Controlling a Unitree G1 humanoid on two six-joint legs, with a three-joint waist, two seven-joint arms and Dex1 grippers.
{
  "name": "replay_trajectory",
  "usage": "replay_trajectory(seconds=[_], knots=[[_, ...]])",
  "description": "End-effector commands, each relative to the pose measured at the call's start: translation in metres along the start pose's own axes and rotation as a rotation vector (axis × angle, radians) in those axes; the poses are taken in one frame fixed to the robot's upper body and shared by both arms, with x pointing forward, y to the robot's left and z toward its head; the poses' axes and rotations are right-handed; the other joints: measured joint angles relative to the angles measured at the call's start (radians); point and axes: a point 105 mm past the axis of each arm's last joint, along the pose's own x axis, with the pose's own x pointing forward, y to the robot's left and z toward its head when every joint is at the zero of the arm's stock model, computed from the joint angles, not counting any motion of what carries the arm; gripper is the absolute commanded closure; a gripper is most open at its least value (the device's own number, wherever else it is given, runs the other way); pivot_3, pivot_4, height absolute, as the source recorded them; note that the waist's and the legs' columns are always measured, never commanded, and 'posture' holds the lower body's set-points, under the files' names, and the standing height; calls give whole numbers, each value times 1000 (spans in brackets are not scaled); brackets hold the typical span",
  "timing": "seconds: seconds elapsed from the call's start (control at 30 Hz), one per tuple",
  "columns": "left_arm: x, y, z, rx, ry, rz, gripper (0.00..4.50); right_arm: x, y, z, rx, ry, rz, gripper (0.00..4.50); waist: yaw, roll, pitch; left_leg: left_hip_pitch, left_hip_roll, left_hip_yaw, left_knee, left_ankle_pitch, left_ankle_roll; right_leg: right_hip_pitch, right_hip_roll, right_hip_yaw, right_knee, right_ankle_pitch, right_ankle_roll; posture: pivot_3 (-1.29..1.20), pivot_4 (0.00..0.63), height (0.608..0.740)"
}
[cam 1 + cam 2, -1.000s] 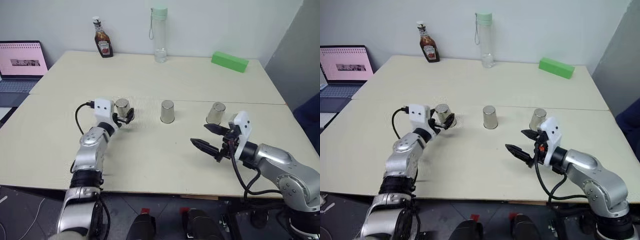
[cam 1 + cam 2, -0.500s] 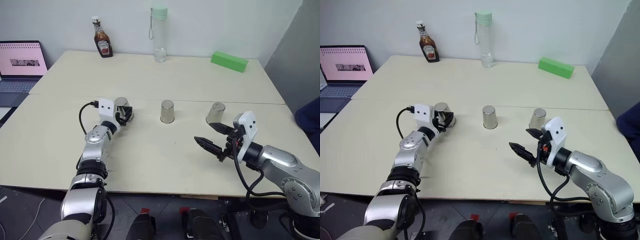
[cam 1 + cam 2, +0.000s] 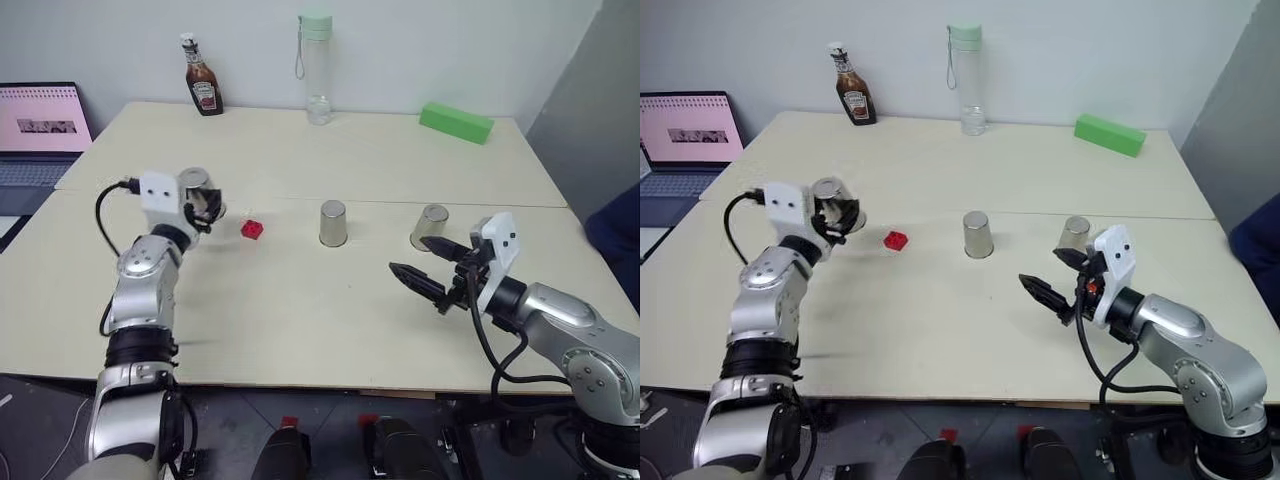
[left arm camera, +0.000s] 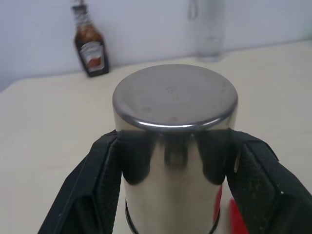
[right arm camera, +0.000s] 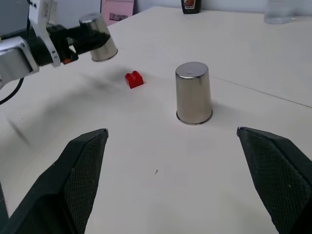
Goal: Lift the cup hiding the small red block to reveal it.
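Cup [image 3: 196, 187] sat clamped in my left jaws [image 3: 205, 205], lifted clear of the surface [image 3: 300, 320] and off to the left, mouth down and slightly tilted. That left the small red block [image 3: 252, 229] bare on the surface, just beside the raised cup and left of the middle cup [image 3: 334, 223]. My right jaws [image 3: 435, 268] hung wide apart and empty near the third cup [image 3: 431, 227]. I judged the reveal essentially done, with nothing left but setting the cup down and letting go.
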Motion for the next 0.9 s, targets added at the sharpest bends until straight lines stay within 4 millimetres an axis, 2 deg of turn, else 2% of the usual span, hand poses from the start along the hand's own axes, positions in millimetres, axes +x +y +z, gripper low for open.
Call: replay_trajectory(seconds=[0.03, 0.17, 0.23, 0.27, 0.33, 0.43, 0.5, 0.63, 0.8, 0.9], knots=[[1, -1, 0, -1, -27, 0, 1770, 4, 4, 11, -33, -35, 28, 0, 5, 0, 0, 0, 0, 0, 0, 0, 0, 0, 0, 0, 0, 0, 1, 0, 150, 740], [4, 3, -8, -11, -12, 17, 1770, 5, 5, 11, -36, -31, 36, 0, 11, -1, 0, -1, 0, 0, 2, 0, 0, 0, 0, 0, 0, 1, 2, 0, 150, 740], [6, 4, -11, -34, -5, 15, 1068, 5, 6, 12, -33, -30, 38, 0, 12, -1, 0, -1, 0, 0, 2, 0, 0, 0, 0, -1, -1, 1, 2, 0, 150, 740], [7, 5, -12, -37, -3, 16, 996, 5, 6, 12, -32, -29, 38, 0, 12, -1, 0, -2, 0, 0, 2, 0, 0, 0, 0, -1, -1, 1, 1, 0, 150, 740], [8, 5, -13, -38, -2, 15, 536, 4, 6, 12, -30, -29, 34, 0, 12, -1, 0, -2, 0, 0, 2, 0, 0, 0, 0, 0, -1, 1, 1, 0, 150, 740], [8, 5, -10, -22, -7, 12, 9, 3, 6, 12, -30, -26, 33, 0, 12, -1, 0, -2, 0, 0, 1, 0, 0, 0, 0, 0, -1, 1, 1, 0, 150, 740], [3, 9, -3, -11, -21, 10, 9, 4, 8, 11, -26, -26, 41, 0, 11, -1, 0, -2, 0, 0, 1, 0, 0, 0, 0, -1, -1, 1, 1, 0, 150, 740], [-29, 9, 2, 40, 17, -58, 9, 4, 8, 10, -20, -29, 40, 0, -4, -1, 0, -2, 0, 0, 1, 0, 0, 0, 0, 0, 0, 1, 1, 0, 150, 740], [-79, 14, -7, 77, 179, -119, 9, 5, 9, 7, -5, -30, 46, 0, -4, -1, 0, 0, 1, 0, -1, 0, 0, -2, -1, 0, 0, 1, 0, 0, 150, 740], [-103, -2, 5, 64, 245, -268, 9, 8, 9, 5, 1, -26, 64, 0, -4, -2, 0, 0, 2, 0, -1, 0, 0, -1, -1, -1, 0, 0, 1, 0, 150, 740]])
